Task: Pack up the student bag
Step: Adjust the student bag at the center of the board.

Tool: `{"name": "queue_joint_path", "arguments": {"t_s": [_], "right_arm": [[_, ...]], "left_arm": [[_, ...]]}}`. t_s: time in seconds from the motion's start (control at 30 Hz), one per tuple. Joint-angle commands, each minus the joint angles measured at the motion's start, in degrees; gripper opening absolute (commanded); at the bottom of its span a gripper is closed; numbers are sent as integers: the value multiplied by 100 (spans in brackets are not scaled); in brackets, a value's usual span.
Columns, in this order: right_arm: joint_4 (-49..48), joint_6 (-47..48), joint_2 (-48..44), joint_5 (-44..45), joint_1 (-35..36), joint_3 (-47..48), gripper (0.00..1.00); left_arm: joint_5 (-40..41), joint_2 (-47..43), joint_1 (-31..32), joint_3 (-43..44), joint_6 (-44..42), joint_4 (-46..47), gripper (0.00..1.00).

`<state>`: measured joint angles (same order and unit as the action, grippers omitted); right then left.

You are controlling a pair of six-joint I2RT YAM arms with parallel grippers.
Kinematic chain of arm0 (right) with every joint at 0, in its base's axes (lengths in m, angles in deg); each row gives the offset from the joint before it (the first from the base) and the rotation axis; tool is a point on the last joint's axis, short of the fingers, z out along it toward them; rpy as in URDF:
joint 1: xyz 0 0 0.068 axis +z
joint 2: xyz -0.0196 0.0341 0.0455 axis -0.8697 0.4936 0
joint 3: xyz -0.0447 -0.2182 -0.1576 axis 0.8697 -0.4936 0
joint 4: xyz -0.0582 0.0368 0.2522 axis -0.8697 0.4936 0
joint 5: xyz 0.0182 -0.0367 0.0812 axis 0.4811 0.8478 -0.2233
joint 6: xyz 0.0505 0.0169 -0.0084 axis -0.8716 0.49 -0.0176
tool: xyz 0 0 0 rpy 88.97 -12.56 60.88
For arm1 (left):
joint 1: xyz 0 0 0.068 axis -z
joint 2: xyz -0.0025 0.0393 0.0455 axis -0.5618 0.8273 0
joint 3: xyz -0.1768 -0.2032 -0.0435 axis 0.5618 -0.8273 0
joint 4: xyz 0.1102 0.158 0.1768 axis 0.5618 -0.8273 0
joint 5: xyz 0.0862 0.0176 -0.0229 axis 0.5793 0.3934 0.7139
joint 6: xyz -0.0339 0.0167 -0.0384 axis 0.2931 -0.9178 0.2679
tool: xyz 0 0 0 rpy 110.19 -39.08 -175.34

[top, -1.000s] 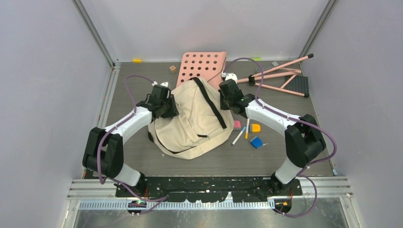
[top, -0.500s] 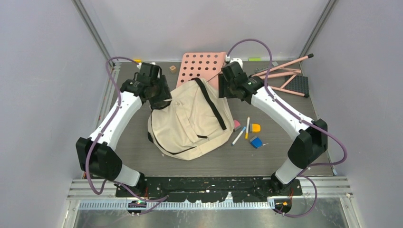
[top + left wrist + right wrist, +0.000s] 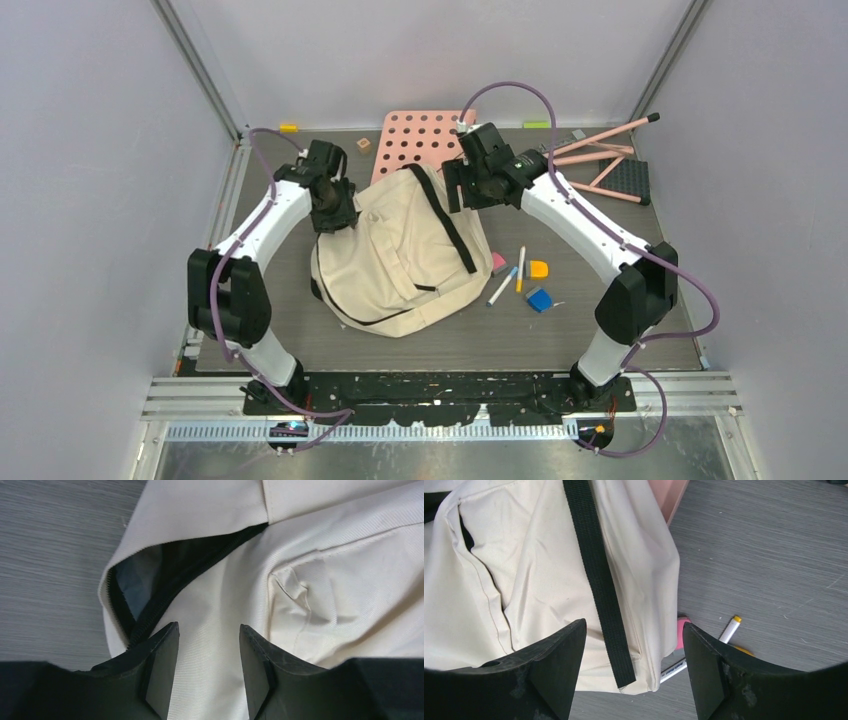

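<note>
The student bag (image 3: 400, 265) slumps mid-way across the dark, fine-grained table (image 3: 280, 330), a rounded heap of cream ribbed canvas whose far edge covers the near edge of a flat pink board (image 3: 425, 135) punched with round holes. The left gripper (image 3: 207, 627) hangs over the bag's far left corner, black wedge fingers spread and empty, beside a gaping zip slit (image 3: 150, 580) showing grey lining. The right gripper (image 3: 634, 625), spread wider and empty, hovers above a flat black webbing strap (image 3: 596, 580); slim white markers (image 3: 501, 288) lie just right of the bag.
</note>
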<state>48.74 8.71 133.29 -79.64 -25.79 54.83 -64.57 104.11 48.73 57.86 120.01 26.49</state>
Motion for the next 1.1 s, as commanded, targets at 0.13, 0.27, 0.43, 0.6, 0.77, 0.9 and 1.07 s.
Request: {"name": "queue_joint_path", "arguments": {"t_s": [0.13, 0.27, 0.43, 0.6, 0.77, 0.9, 1.07], "right_arm": [[254, 467, 137, -481, -18, 548, 77], [468, 908, 103, -425, -18, 662, 77], [776, 1283, 159, -368, -41, 856, 77], [637, 1096, 264, -611, -57, 879, 77], [692, 1000, 357, -565, -57, 927, 77], [512, 782, 301, -592, -58, 760, 76], [441, 746, 382, -699, -53, 787, 76]], "left_arm": [[690, 14, -47, 78, -1328, 479, 56], [744, 648, -48, 372, -1710, 328, 56], [647, 935, -48, 493, -1819, 403, 57], [701, 1016, -48, 646, -1795, 104, 52], [667, 699, -48, 653, -1600, -71, 0], [974, -213, -42, 359, -1375, 158, 0], [1254, -1085, -65, -97, -1213, 677, 0]]}}
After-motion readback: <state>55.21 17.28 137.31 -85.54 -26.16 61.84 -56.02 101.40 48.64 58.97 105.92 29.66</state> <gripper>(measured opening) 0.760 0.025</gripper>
